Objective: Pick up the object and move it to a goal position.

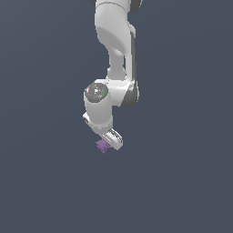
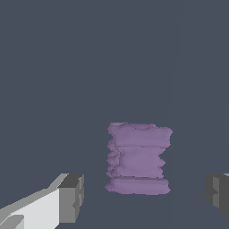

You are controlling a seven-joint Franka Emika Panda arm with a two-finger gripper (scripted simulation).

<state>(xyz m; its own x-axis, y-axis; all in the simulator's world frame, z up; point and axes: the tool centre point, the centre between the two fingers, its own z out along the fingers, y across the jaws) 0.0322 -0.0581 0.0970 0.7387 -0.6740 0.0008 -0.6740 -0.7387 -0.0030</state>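
Observation:
The object is a small purple lumpy block (image 1: 103,146) on the dark grey floor, just below my white gripper (image 1: 108,142) in the exterior view. In the wrist view the purple block (image 2: 137,159) stands between my two fingers, with a clear gap on each side. The gripper (image 2: 145,197) is open: one fingertip (image 2: 71,197) is to one side of the block, the other fingertip (image 2: 218,194) at the picture's edge. Neither pad touches the block. In the exterior view the hand hides part of the block.
The white arm (image 1: 116,54) comes down from the top of the exterior view. The plain dark grey floor (image 1: 182,182) spreads all around. No goal marker shows in either view.

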